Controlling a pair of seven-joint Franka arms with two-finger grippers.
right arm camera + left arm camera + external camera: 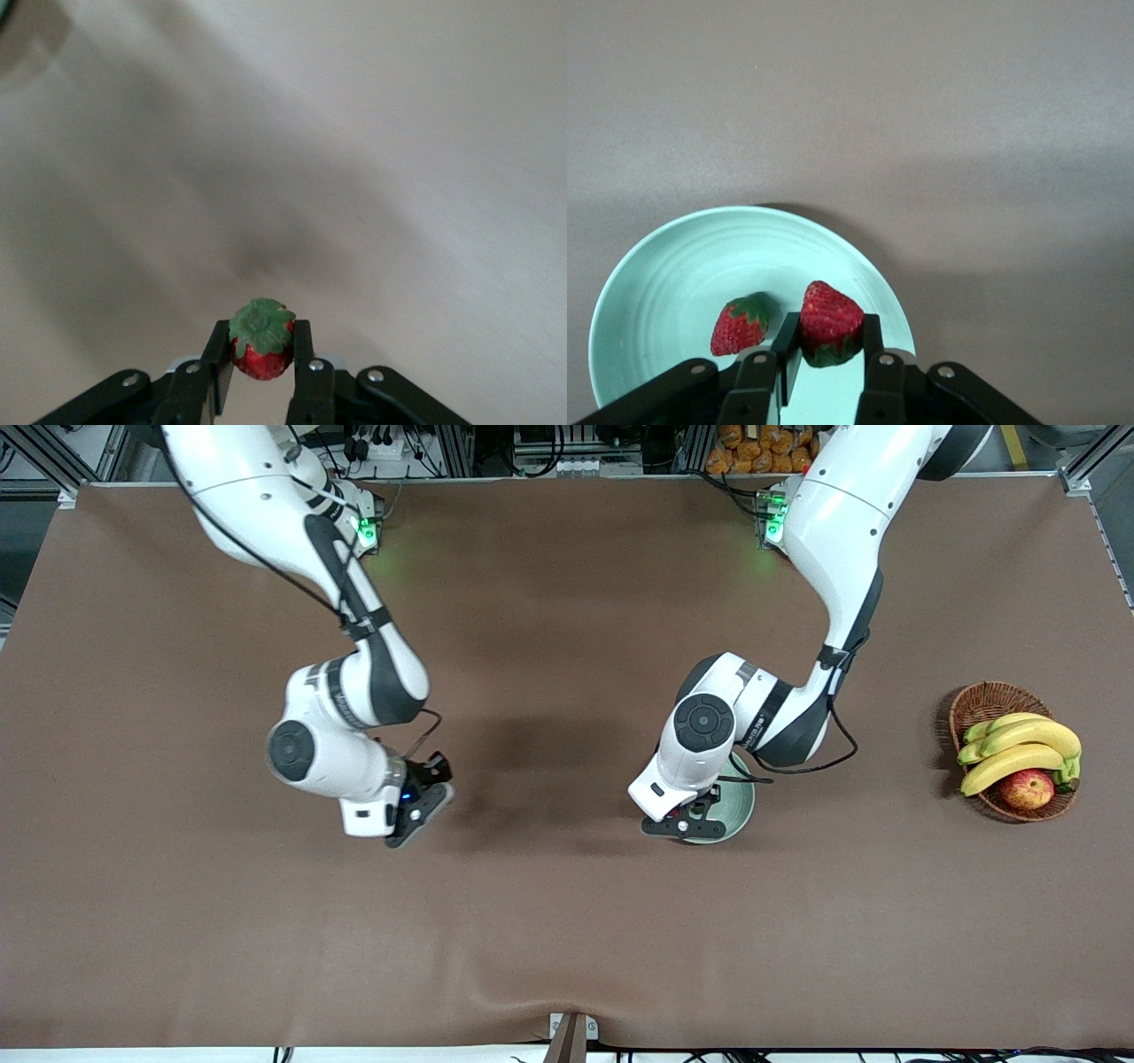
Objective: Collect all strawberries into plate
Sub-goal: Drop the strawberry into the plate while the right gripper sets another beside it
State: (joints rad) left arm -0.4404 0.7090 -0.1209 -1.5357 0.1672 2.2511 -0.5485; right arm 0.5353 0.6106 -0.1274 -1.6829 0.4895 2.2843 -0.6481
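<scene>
Over the plate (742, 802), near the middle of the table (567, 921), the left gripper (687, 825) is hanging with its fingers (873, 332) closing on a strawberry (829, 322). That berry is sitting between the pads with its red tip pointing away from the gripper and its green top tucked down between the fingers. It is hanging above the plate's inner surface, close to the rim. A second strawberry (739, 323) is lying loose in the plate (673, 283), just beside the held one and apart from the fingers, its leafy top turned toward the gripper's berry. From the front camera, the left arm's wrist is covering most of the plate, so only a pale green crescent is showing.

Toward the right arm's end, the right gripper (423, 808) is hovering over bare brown table, well apart from the plate. Its fingers (301, 341) are pinching a third strawberry (260, 340), green top facing outward and the red body squeezed between the pads. A soft dark shadow is lying on the table under it.

Toward the left arm's end, a wicker basket (988, 707) is sitting well apart from the plate, holding bananas (1019, 746) and an apple (1026, 789).
</scene>
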